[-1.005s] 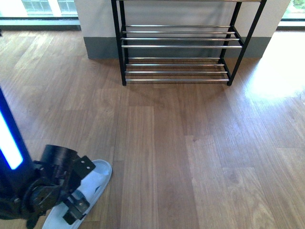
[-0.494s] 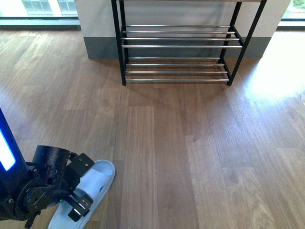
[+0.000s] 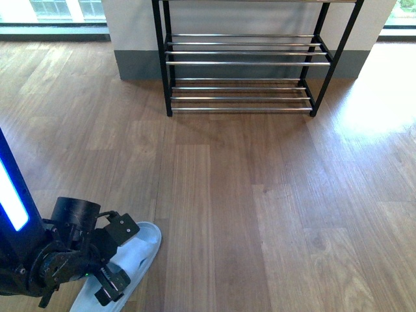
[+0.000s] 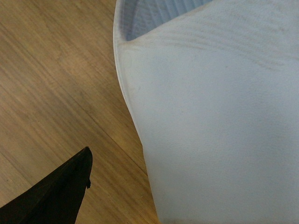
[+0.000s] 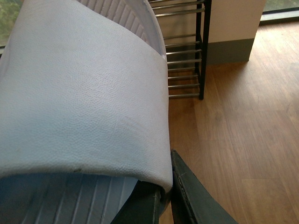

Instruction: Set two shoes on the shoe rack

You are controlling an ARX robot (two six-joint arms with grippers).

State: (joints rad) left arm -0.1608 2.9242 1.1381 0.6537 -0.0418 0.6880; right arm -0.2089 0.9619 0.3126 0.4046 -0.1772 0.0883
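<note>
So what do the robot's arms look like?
The left arm is black and chunky, with a round drum-shaped part, thin cables and a glowing blue light strip beside it. The left end effector has blocky black fingers. The right end effector shows only dark, wedge-shaped fingers.

no text or brand readable on the shoe strap, nor elsewhere.
</note>
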